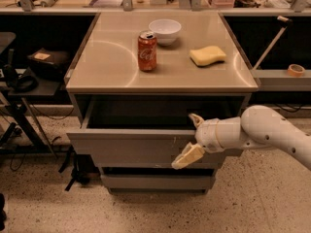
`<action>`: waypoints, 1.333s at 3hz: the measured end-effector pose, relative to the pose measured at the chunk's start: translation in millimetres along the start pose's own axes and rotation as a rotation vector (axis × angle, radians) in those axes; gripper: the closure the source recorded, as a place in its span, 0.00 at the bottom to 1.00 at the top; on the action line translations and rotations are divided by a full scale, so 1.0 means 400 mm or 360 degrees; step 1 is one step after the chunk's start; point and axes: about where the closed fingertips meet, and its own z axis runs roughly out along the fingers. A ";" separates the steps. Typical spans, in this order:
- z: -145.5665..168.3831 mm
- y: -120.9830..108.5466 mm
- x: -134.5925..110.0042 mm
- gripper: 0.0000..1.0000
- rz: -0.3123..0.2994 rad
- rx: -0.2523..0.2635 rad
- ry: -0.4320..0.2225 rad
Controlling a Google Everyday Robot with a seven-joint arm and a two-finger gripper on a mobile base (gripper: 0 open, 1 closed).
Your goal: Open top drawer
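Coca-Cola script — red can (147,51)

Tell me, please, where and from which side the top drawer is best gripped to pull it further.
Probably the top edge of the top drawer, hooked from above: its front is flat and has no handle. The gripper already sits at that edge, right of centre, one finger above it.
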 end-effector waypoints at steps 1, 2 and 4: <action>0.005 0.005 0.000 0.00 -0.0005 -0.0001 0.0028; 0.013 0.000 0.034 0.00 -0.0069 0.0099 0.0266; 0.001 -0.013 0.055 0.19 -0.0139 0.0205 0.0432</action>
